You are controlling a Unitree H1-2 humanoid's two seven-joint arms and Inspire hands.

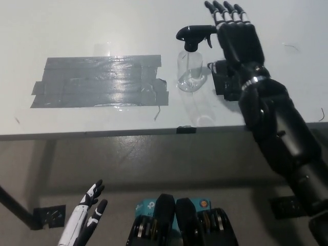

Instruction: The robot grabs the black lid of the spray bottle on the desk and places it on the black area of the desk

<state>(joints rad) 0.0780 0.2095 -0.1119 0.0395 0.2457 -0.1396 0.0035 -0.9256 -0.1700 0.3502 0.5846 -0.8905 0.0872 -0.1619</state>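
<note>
The black right hand [234,35] is released, fingers straight, just beside the black trigger lid [195,36] of the clear spray bottle [189,70], which stands upright on the bench [77,31]. It should close around the lid squarely, without tipping the bottle. The white left hand [84,218] rests low, also released.

A 'tp' brand logo appears on the teal box in the head view.
</note>
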